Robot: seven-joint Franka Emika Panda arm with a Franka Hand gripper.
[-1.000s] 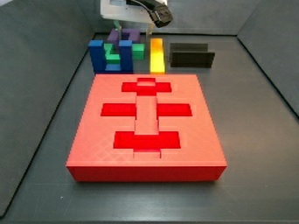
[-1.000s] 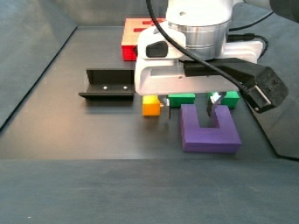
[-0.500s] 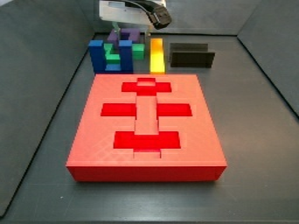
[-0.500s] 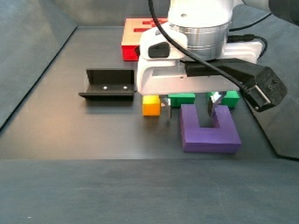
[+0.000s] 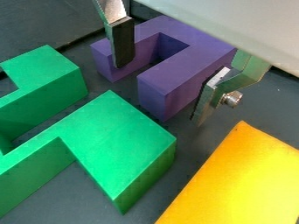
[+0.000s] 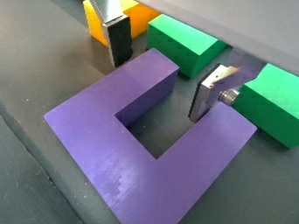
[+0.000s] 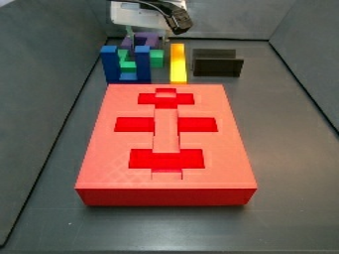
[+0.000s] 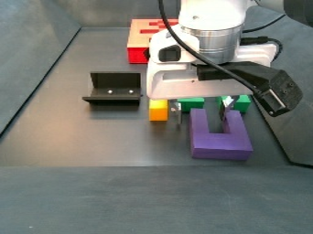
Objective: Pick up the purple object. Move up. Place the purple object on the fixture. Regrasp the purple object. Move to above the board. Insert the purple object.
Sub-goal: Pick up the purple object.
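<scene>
The purple object (image 8: 221, 142) lies flat on the floor, a U-shaped block among the other pieces, and shows in both wrist views (image 5: 176, 77) (image 6: 117, 149). In a side view only its top (image 7: 141, 43) shows behind the blue block. My gripper (image 8: 202, 110) hangs low over it, open (image 5: 167, 68) (image 6: 163, 70). Its silver fingers (image 5: 117, 39) stand on either side of one prong, with a gap to the purple faces. The black fixture (image 8: 113, 89) (image 7: 216, 63) stands apart, bare. The red board (image 7: 106, 149) (image 8: 138, 35) lies beyond the pieces.
A green block (image 5: 93, 144) (image 6: 187, 39) and a yellow block (image 5: 239, 175) (image 8: 158, 111) lie close beside the purple object. A blue U-shaped block (image 7: 109, 62) stands next to the green one (image 7: 129, 62). Grey walls close in the floor.
</scene>
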